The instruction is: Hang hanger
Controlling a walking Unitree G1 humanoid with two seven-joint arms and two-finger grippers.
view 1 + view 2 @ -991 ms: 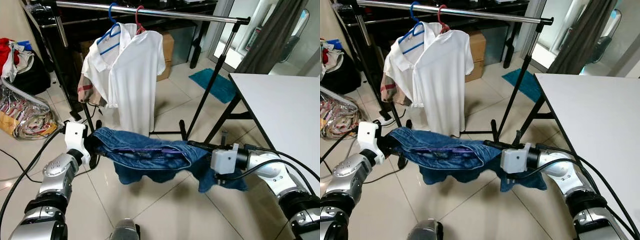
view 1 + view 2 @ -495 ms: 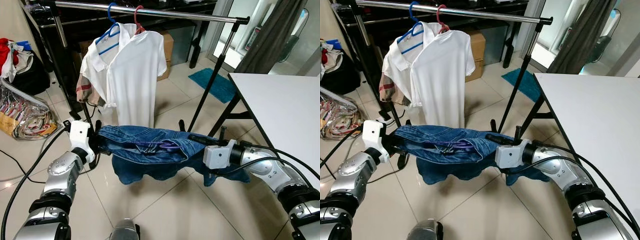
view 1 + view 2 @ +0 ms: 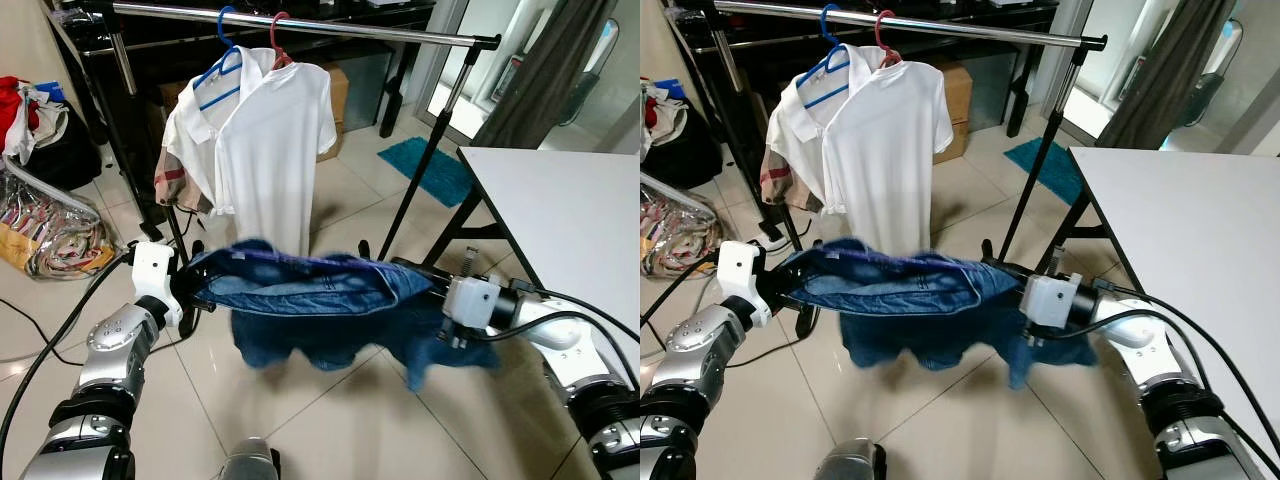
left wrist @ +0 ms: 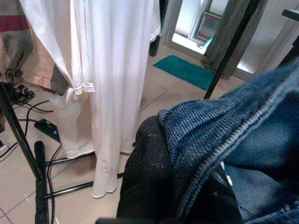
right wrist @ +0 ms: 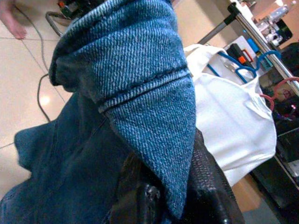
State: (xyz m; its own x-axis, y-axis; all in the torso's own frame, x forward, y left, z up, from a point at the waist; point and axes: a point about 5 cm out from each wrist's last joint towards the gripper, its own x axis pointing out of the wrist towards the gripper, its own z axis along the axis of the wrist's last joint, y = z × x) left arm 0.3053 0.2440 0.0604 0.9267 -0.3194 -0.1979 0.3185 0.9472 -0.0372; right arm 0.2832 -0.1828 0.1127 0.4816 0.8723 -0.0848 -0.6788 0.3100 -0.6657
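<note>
Stretched between left gripper (image 3: 190, 290) and right gripper (image 3: 420, 283), each clamped on an end: blue denim garment (image 3: 300, 295), sagging mid-air above floor tiles. Beyond, white shirts (image 3: 265, 150) hanging on clothes rail (image 3: 300, 22).

Denim garment (image 3: 910, 290) between both arms

Daylight comes in from the glass doorway (image 3: 470, 70) at the far right, leaving the room evenly bright and putting a pale sheen on the floor tiles (image 3: 345, 195). The hanging lower edge of the denim garment (image 3: 420, 365) is smeared by motion blur, while the white shirt (image 3: 270, 150) stays sharp. In the wrist views the near denim is soft and grainy, and the black fingers (image 4: 149, 186) sit in deep shade.
</note>
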